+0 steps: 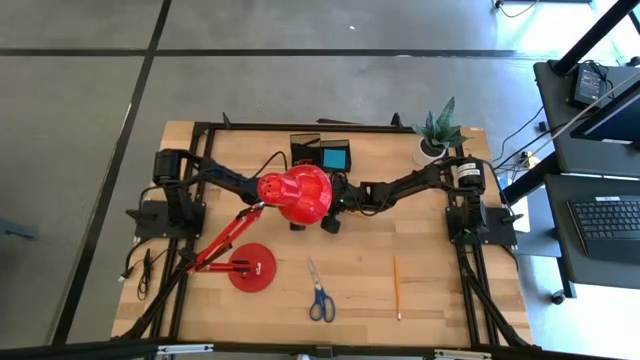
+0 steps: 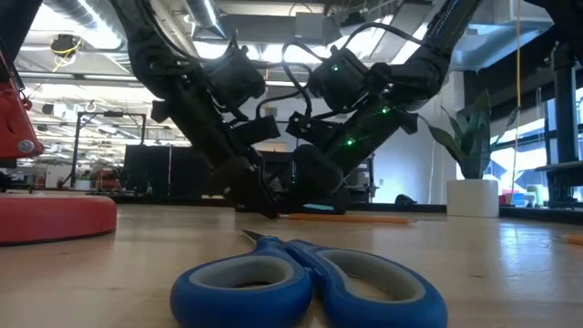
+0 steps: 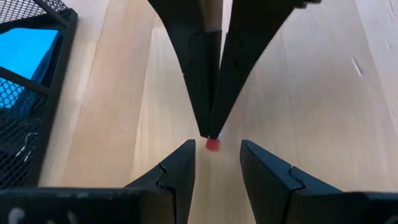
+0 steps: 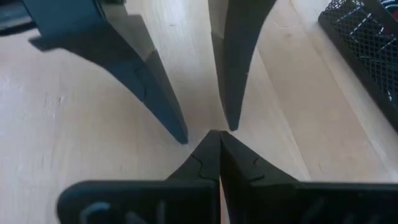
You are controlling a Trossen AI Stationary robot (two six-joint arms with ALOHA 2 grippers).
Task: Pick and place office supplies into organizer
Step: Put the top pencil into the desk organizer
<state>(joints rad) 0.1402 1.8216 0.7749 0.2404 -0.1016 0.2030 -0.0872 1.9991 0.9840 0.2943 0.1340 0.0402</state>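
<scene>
My right gripper [image 4: 217, 134] is shut, with its tips down at the table's middle. A tiny red bit [image 3: 212, 144] shows at those tips. My left gripper [image 3: 214, 163] faces it, open, its fingers [image 4: 163, 106] standing on either side of the right tips and touching nothing. The red lamp head [image 1: 296, 195] hides both grippers from above. The black mesh organizer [image 1: 320, 155] stands just beyond them with a blue block [image 1: 335, 157] inside. Blue-handled scissors [image 1: 320, 293] and a pencil [image 1: 396, 285] lie flat near the front edge. My right gripper's shut fingertips [image 3: 210, 127] slant down from the table's right to the wood, right at the tiny red bit. Whether they touch or hold it, I cannot tell.
The red lamp's round base [image 1: 251, 268] stands at the front left, and its arm reaches up to the head over the middle. A potted plant [image 1: 436, 133] stands at the far right. An orange stick [image 2: 351, 218] lies on the wood near the grippers.
</scene>
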